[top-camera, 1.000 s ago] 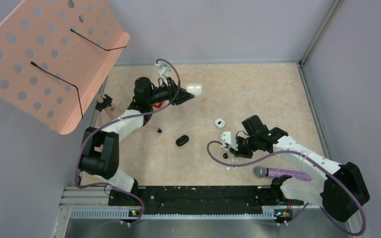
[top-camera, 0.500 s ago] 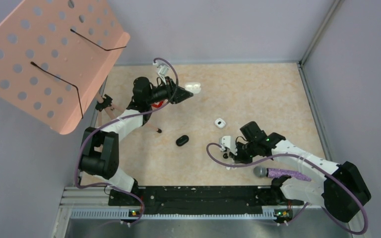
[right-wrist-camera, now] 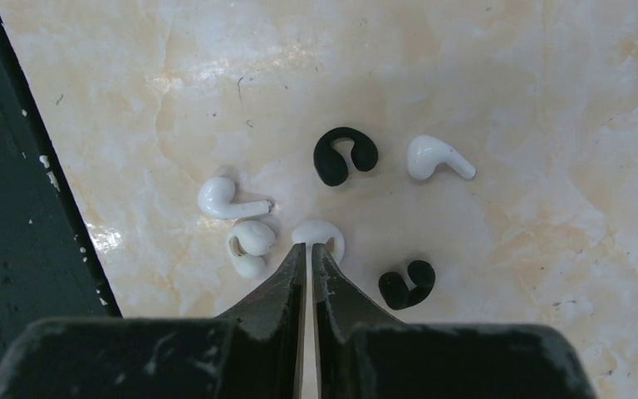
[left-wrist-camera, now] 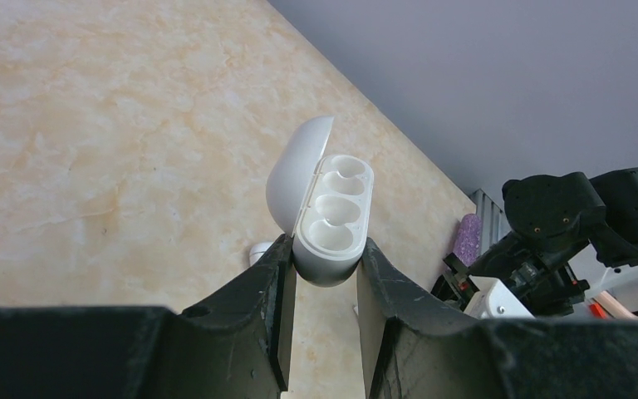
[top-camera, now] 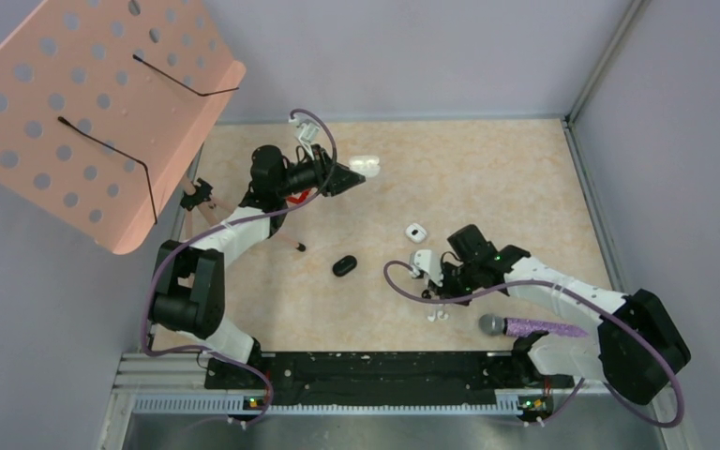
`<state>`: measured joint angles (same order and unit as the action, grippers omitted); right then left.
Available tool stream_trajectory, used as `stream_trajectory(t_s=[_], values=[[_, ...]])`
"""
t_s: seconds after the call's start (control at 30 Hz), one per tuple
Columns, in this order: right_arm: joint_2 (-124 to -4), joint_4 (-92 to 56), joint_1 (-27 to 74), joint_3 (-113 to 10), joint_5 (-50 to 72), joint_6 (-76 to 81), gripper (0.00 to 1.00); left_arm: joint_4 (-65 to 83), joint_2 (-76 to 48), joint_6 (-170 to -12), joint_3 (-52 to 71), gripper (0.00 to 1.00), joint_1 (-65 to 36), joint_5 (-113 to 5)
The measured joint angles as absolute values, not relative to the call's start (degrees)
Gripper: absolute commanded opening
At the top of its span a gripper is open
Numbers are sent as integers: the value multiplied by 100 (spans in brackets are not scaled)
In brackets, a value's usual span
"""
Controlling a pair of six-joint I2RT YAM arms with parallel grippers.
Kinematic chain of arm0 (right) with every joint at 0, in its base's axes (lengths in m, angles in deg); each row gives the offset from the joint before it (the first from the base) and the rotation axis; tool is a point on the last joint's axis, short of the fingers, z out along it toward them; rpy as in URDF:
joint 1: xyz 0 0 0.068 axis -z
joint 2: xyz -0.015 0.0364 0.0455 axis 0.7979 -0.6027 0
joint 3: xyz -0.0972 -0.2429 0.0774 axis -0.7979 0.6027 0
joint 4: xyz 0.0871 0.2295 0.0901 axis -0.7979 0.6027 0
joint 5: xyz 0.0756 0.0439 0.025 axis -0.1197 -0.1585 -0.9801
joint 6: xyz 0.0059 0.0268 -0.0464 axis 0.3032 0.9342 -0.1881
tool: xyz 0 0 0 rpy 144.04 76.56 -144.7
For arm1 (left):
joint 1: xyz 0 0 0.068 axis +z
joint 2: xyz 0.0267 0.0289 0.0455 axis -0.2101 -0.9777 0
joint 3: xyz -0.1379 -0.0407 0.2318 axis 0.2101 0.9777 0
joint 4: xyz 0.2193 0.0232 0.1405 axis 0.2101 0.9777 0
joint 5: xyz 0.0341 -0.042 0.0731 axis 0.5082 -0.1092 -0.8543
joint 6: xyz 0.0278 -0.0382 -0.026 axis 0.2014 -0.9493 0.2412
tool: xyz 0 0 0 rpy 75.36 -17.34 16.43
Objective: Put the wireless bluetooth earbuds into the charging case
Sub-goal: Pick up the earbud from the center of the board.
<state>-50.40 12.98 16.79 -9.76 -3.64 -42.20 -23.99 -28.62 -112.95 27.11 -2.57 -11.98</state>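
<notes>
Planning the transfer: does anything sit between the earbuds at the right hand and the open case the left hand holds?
Nothing tall. A small white case lies on the table near that line; the held charging case is open, its wells empty.

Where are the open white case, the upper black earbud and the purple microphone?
open white case (left-wrist-camera: 332,218): left wrist view, on its hollowed base.
upper black earbud (right-wrist-camera: 329,166): right wrist view, on its left lobe.
purple microphone (top-camera: 536,329): top view, on its handle.

I count four white earbuds (right-wrist-camera: 233,199) and two black earbuds (right-wrist-camera: 345,155) on my bench (top-camera: 487,169). Three cases: one open white case (left-wrist-camera: 328,208), one small white case (top-camera: 416,232), one black case (top-camera: 344,266). One purple microphone (top-camera: 534,328).
</notes>
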Motion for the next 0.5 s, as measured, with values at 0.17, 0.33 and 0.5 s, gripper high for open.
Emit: stream_trajectory(t_s=[0.17, 0.33, 0.5], values=[[-5422, 1379, 1815, -1314, -438, -4290, 10, -2436, -2889, -11369, 2707, 0, -257, -1098], [-5697, 1421, 1896, -1553, -556, -4423, 18, -2441, -2913, -11415, 2702, 0, -257, -1065], [-5916, 1554, 1898, -1638, -637, -4539, 20, -2476, -2913, -11420, 2698, 0, -257, -1054]])
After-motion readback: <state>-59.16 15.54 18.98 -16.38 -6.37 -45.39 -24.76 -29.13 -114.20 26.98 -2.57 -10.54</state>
